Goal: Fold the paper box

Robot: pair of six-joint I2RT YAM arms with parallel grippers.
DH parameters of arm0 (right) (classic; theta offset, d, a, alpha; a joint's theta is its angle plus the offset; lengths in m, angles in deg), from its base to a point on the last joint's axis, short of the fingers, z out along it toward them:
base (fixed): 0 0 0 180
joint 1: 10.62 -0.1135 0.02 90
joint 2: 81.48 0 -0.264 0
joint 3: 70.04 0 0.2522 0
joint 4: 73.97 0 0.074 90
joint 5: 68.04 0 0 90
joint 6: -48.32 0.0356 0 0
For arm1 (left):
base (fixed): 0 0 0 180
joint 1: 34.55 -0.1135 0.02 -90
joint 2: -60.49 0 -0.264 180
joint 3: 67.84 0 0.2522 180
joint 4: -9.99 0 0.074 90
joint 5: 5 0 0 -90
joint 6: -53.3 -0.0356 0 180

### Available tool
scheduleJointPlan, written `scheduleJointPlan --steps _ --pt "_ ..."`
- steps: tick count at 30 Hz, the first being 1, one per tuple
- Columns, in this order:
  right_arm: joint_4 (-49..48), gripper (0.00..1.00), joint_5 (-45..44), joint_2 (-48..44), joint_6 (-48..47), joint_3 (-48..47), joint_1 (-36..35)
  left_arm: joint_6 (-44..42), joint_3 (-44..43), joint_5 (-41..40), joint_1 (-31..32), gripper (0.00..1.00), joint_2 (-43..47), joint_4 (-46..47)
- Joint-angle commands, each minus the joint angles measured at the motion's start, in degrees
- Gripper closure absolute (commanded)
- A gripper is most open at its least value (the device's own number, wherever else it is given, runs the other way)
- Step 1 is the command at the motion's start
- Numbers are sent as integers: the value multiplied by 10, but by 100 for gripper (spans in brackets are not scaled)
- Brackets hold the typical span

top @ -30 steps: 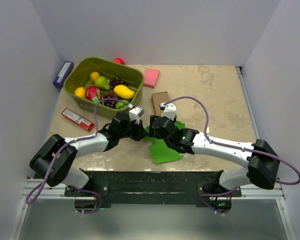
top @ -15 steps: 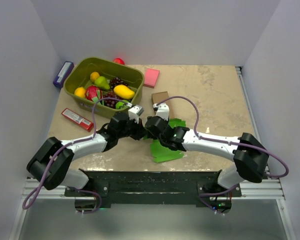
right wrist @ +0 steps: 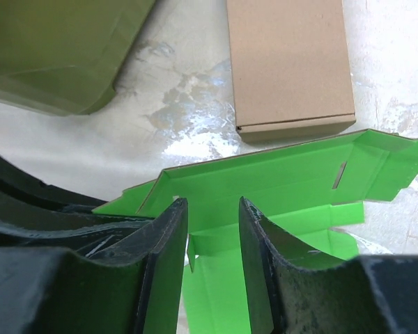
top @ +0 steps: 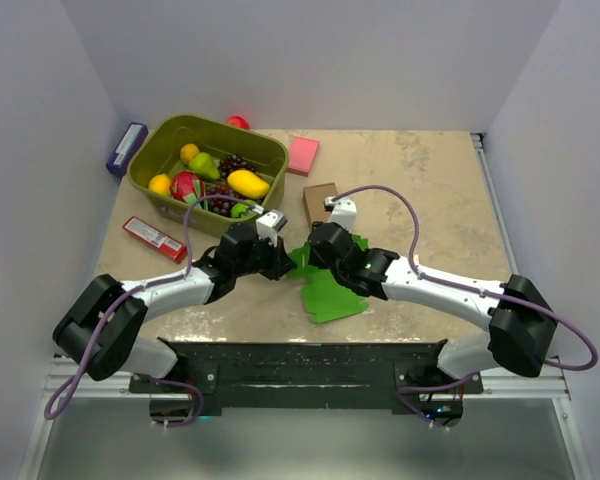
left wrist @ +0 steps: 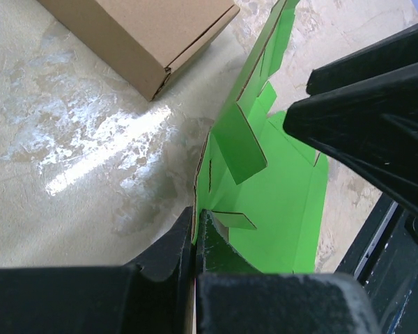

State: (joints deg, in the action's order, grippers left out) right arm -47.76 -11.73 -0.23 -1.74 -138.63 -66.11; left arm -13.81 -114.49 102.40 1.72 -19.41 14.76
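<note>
Light was bright and even, falling from above. In the top view the arms cast only soft, short shadows on the surface (top: pixel 420 170), and the white walls leaned outward toward the frame edges. Both wrist views caught white glare on the glossy surface beside the brown cardboard box (left wrist: pixel 136 35). The left tool (left wrist: pixel 195 217) and the right tool (right wrist: pixel 212 209) sat close to their lenses, dark and soft in focus. The paper box (right wrist: pixel 265 181) showed saturated green, its edges sharp.
</note>
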Motion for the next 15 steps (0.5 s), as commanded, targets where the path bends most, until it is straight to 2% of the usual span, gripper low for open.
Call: scheduleJointPlan --steps 1,3,5,15 --pt "-17 57 -1 -31 -19 -1 -2 -14 6 3 -2 100 17 11" --pt "-30 48 16 -37 -30 -5 -2 -14 5 3 -1 100 16 10" --pt "-31 46 34 -32 -35 -15 -2 -14 5 3 -1 100 16 10" --pt "-41 46 59 29 -32 -43 -2 -13 5 5 -2 100 15 11"
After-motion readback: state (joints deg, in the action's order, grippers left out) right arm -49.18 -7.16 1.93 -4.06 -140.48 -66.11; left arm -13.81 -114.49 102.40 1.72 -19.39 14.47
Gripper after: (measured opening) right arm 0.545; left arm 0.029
